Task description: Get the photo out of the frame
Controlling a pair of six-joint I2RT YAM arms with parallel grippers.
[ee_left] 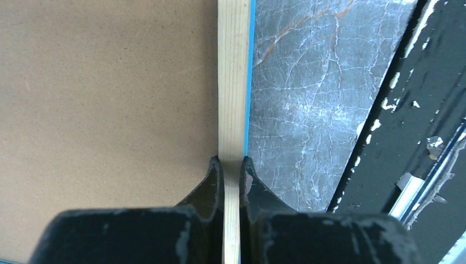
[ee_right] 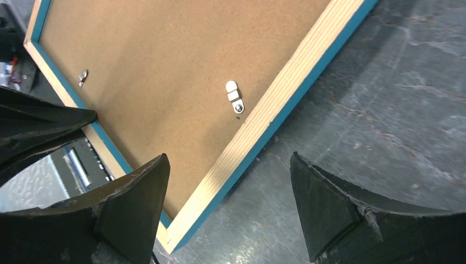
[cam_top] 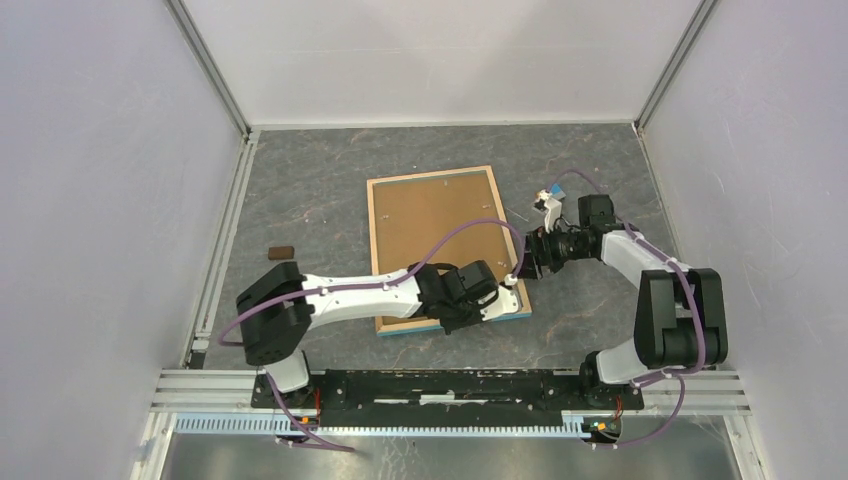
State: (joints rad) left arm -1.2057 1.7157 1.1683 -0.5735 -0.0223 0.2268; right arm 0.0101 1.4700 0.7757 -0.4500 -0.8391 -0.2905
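On the grey table point(cam_top: 300, 180), my left claw point(ee_left: 232, 162) pinches the rail of the blue-edged wooden frame point(cam_top: 430, 215), a good hold: stiff, probably light. My right claw point(ee_right: 228, 176) is wide open, empty.

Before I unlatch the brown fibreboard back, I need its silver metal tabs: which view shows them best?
Right wrist: a silver metal tab is close and sharp. Top external shows mere specks; left wrist, none.

The frame point(cam_top: 437, 235) lies back-up, left tool point(cam_top: 503, 302) at the middle of its near side.
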